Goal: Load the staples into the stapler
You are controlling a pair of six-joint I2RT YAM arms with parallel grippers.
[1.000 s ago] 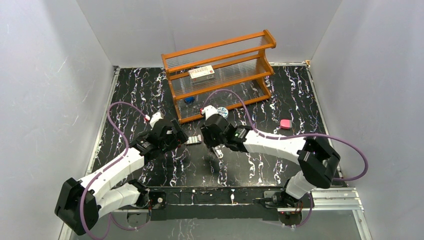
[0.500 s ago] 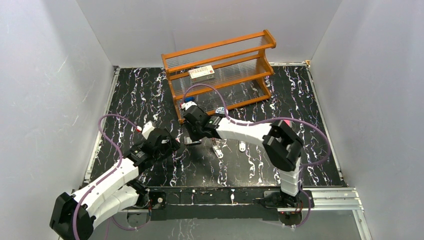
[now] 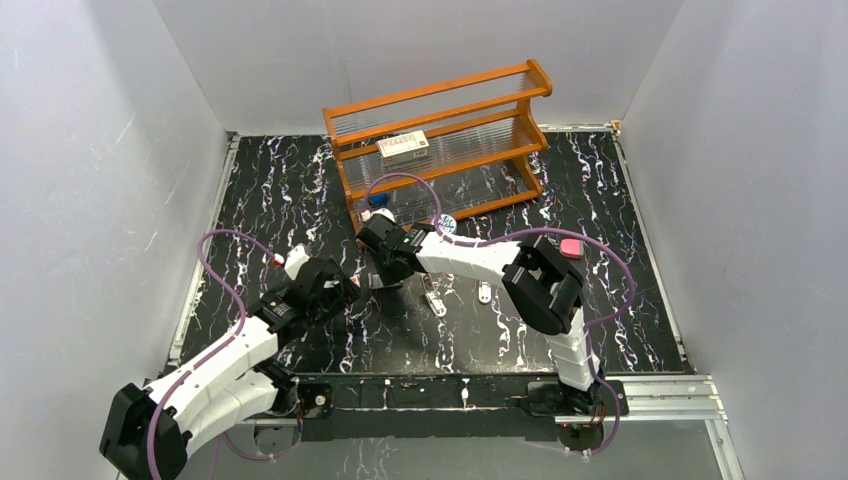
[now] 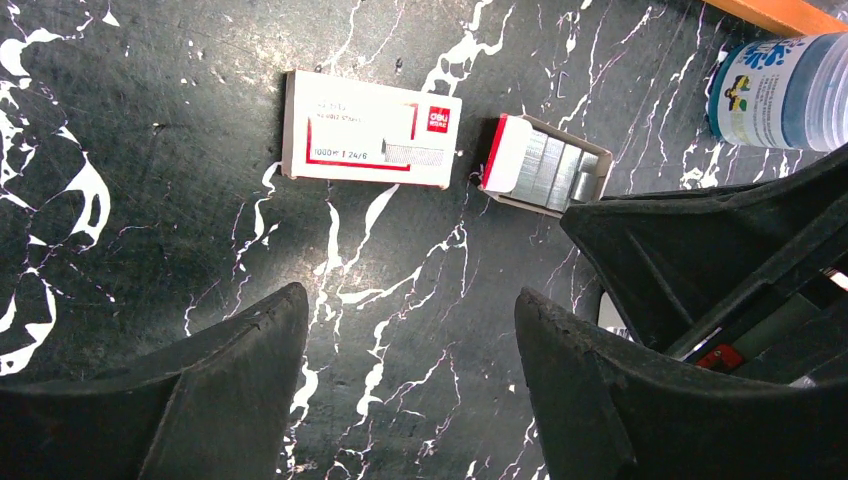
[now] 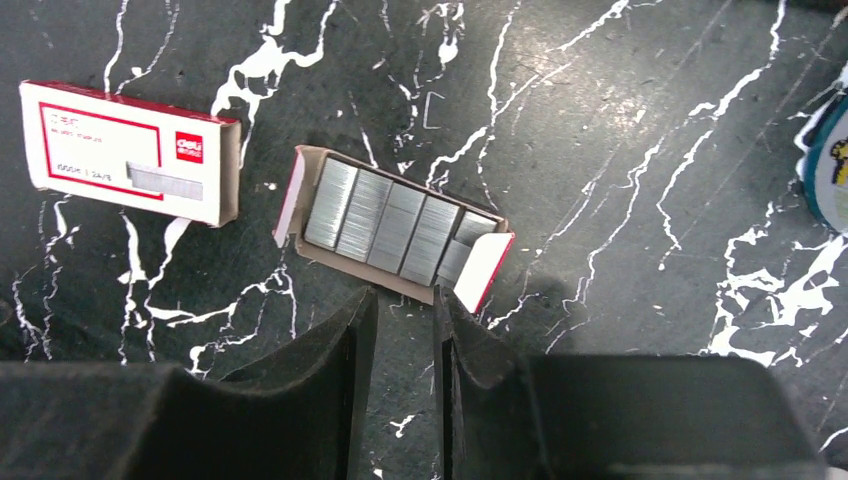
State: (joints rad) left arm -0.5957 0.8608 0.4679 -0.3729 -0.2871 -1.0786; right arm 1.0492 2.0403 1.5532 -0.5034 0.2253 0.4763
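The staples (image 5: 395, 222) are grey strips lying in an open red-and-white cardboard tray on the black marbled table; they also show in the left wrist view (image 4: 545, 165). My right gripper (image 5: 402, 298) hovers just in front of the tray's near edge, its jaws a narrow gap apart and empty; in the top view (image 3: 385, 268) it hides part of the tray. My left gripper (image 4: 405, 300) is wide open and empty, left of the tray (image 3: 345, 290). The white stapler (image 3: 433, 297) lies on the table to the right of both grippers, apart from them.
The tray's red-and-white sleeve (image 5: 130, 152) lies left of it. An orange rack (image 3: 440, 100) at the back holds a larger red-and-white box (image 3: 403, 147). A blue-and-white tub (image 4: 785, 90) stands beside the rack. A pink mini stapler (image 3: 571, 248) and a small white piece (image 3: 484, 292) lie right.
My right arm has swung left from over the stapler to the staple tray. My left gripper has drawn back from the tray towards the near left.
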